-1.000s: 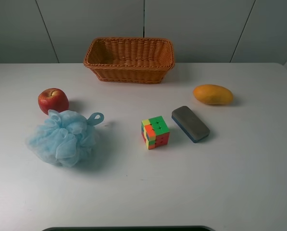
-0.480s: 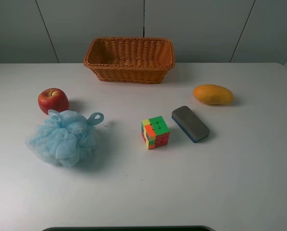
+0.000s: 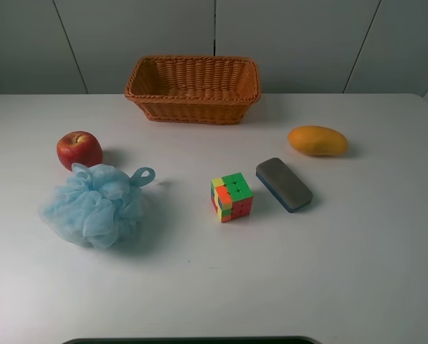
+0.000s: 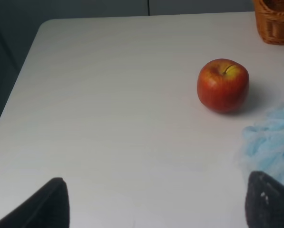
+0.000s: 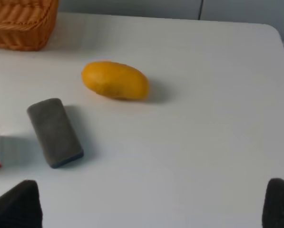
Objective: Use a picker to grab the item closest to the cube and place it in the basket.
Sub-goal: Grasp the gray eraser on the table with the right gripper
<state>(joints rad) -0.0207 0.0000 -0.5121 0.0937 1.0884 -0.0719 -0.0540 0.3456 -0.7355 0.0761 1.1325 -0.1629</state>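
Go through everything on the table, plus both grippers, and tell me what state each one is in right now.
Basket: upright, nothing visible inside.
Apple: upright, stem up.
Bath pouf: lying loose beside the Apple.
Cube: scrambled, sitting flat.
Eraser: lying flat, grey side up, close to the Cube but apart.
Mango: lying on its side.
Left gripper: open, holding nothing.
Right gripper: open, holding nothing.

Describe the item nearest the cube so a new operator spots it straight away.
From the wicker basket at the back of the table, come forward to the multicoloured cube. Just right of it in the high view lies a grey eraser with a blue base. Unlike the rounded orange mango beyond it, it is flat and oblong.
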